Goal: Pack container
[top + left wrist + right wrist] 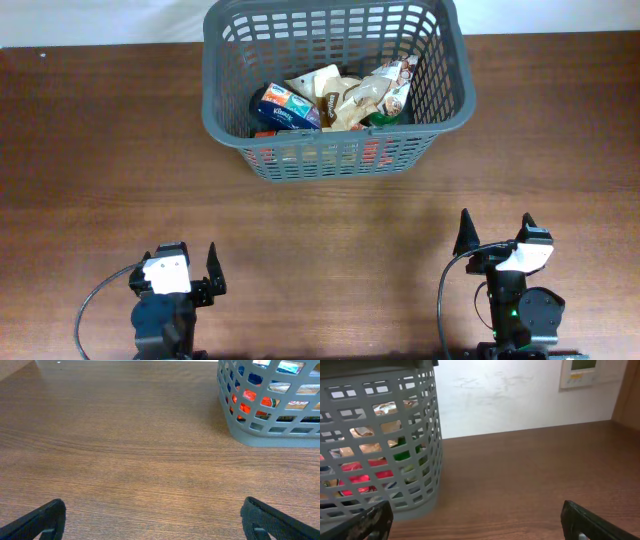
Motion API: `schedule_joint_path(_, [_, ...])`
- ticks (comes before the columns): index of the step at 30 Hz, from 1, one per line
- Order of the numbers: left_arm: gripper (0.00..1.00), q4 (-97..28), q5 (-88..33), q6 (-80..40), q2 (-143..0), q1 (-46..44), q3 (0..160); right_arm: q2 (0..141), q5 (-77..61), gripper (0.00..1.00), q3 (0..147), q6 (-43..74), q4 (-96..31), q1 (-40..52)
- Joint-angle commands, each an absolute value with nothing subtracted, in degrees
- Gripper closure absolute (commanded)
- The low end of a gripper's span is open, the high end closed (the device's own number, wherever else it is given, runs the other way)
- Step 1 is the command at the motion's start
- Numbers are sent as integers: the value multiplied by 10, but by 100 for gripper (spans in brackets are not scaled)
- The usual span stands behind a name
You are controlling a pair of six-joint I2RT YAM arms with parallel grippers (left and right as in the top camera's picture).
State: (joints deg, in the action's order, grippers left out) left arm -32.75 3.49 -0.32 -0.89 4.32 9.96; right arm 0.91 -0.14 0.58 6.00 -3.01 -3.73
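The grey laundry basket [335, 160] at the desk's far edge already holds grocery packets [350, 100], and nothing loose seems left outside. The left gripper [152, 508] and right gripper [497, 232] rest spread and empty at the near edge.

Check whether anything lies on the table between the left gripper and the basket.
Nothing visible does. The left gripper is open at the near side of the table, and only bare wood lies between it and the container, which stands at the far side with groceries inside.

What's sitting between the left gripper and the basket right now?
Nothing: only bare wooden table lies between the left gripper and the basket, shown in overhead and left wrist views.
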Motion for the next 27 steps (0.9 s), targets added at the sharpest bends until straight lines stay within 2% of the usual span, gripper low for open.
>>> schedule_joint_path(1, [1,-326,39,-9,-3,47,96,2,-29,1,3,39,-33,-41])
schedule_joint_path(27, [1,-326,39,-8,-3,47,96,2,-47,1,3,19,-40,-42])
